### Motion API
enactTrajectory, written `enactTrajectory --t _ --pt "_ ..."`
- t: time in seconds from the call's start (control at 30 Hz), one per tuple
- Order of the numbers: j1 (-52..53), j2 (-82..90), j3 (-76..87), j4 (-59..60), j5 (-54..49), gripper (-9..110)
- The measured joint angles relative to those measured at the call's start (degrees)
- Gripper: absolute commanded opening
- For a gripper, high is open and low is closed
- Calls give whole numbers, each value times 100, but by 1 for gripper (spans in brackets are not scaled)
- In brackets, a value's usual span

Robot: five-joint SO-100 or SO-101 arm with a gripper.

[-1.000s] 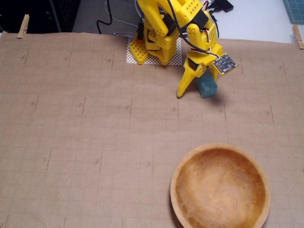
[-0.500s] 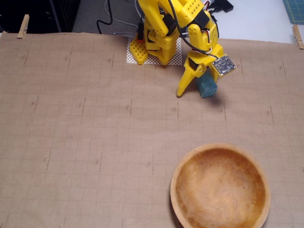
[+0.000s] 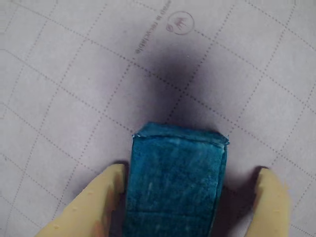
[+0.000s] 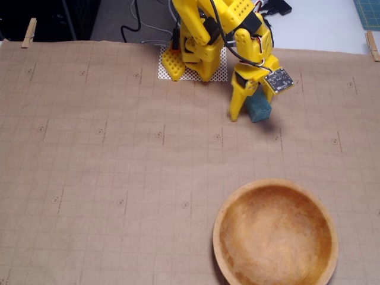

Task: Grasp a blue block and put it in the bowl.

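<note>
The blue block [image 3: 175, 180] [image 4: 259, 108] rests on the brown grid paper just right of the arm's base in the fixed view. My yellow gripper [image 3: 191, 172] [image 4: 249, 113] straddles it, pointing down. In the wrist view the left finger [image 3: 89, 207] lies against the block's left side, while the right finger [image 3: 271, 197] stands a small dark gap away from the right side, so the jaws are open around it. The wooden bowl [image 4: 216, 234] sits at the front right, holding nothing, well below the block in the picture.
The arm's yellow base stands on a white perforated mat [image 4: 168, 69] at the back centre. Clothespins [image 4: 28, 32] [image 4: 371, 45] clip the paper's back corners. A green cutting mat [image 4: 368, 12] shows at the top right. Cables trail behind the base.
The visible yellow finger has swung right toward the block, narrowing the jaws around it. Block and bowl have not moved.
</note>
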Motion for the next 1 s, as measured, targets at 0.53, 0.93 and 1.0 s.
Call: enactTrajectory --t 0.53,0.93,1.0 --pt "0 0 -44 -35 0 14" --pt "0 9 -26 -53 0 3" --pt "0 9 -26 -62 0 0"
